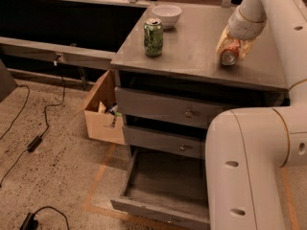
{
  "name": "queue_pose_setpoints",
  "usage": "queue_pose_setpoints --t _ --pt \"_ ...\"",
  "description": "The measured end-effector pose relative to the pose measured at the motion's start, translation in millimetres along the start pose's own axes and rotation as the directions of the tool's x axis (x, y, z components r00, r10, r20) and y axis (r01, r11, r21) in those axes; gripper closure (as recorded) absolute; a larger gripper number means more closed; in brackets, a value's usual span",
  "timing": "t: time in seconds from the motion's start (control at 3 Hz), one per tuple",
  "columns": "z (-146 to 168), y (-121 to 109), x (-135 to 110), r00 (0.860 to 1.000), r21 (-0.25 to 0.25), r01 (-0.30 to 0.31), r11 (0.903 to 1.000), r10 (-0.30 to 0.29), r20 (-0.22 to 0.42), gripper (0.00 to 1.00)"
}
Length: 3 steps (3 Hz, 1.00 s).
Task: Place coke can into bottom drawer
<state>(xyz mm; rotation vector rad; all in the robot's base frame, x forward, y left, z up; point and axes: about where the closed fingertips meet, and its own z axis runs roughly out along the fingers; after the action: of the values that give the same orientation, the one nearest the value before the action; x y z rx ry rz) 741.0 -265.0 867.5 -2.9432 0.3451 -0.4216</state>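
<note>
Straddling the tipped coke can [229, 56] at the worktop's [192, 56] right side, the pincer [233, 46] may be clamped, I cannot tell, while the bottom drawer [160, 211], lowest of 3, gapes open below to receive it.

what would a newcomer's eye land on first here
The big white robot arm fills the right side, its gripper closed around the coke can on the cabinet top. Below, the bottom drawer stands pulled open. A green can and white bowl sit top left.
</note>
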Motion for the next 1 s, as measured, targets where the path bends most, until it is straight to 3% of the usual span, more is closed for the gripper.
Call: queue_pose_setpoints --t 0.33,0.67,1.0 --pt "-34.2 -0.6 -10.3 0.989 0.071 -0.145 0.9868 0.146 0.002 1.00" --pt "-86.7 0.1 -35.7 0.942 0.221 -0.334 0.9163 0.326 0.075 1.00" --pt "-87.9 -9.6 -28.6 0.913 0.258 -0.407 0.8764 0.399 0.085 1.00"
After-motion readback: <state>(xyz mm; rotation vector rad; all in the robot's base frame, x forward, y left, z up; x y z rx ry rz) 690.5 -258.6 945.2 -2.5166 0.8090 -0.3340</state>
